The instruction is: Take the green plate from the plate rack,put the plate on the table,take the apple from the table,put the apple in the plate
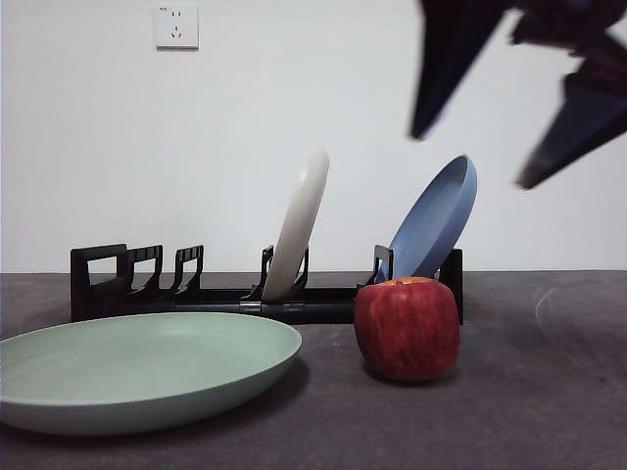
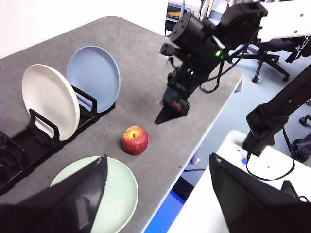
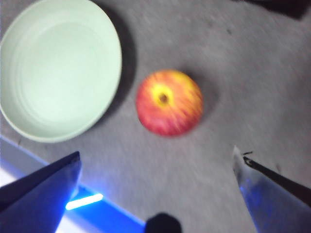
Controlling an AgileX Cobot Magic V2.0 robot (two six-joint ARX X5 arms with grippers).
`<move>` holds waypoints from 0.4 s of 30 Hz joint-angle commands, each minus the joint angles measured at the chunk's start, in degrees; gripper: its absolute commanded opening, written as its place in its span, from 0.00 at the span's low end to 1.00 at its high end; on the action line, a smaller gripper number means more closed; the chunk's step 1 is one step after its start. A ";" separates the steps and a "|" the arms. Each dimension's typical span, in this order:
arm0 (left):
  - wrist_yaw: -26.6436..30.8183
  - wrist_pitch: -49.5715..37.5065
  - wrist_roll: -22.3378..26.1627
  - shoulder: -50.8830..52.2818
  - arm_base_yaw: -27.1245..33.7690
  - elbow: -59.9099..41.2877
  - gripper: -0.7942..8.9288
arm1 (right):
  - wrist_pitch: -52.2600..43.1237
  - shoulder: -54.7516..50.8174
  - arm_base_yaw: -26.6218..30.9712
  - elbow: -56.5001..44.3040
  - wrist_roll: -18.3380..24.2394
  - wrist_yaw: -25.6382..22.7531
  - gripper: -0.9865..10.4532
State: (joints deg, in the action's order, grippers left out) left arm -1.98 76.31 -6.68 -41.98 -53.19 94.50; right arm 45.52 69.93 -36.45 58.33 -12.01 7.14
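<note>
The green plate lies flat on the table in front of the plate rack. The apple stands upright just beside it, apart from its rim. My right gripper hangs open and empty above the apple, which shows between its jaws in the right wrist view next to the green plate. My left gripper is open and empty, high above the table. It looks down on the green plate, the apple and the right gripper.
A cream-white plate and a blue plate stand in the rack's slots behind the apple. The rack runs along the table's back. The table's front edge lies close to the green plate and the apple.
</note>
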 commanded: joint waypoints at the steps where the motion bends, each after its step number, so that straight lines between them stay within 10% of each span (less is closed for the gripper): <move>1: 1.18 0.00 -0.50 0.44 -0.04 -0.61 0.44 | -3.74 3.06 -2.51 -0.42 -2.64 -2.03 0.58; 12: 9.09 0.00 -0.37 3.41 -0.04 -13.00 0.44 | -8.55 15.45 -5.60 1.79 -3.43 -10.75 0.58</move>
State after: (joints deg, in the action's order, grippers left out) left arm 6.59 76.31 -6.68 -38.94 -53.19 82.72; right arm 37.32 84.88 -41.74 59.66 -14.81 -3.01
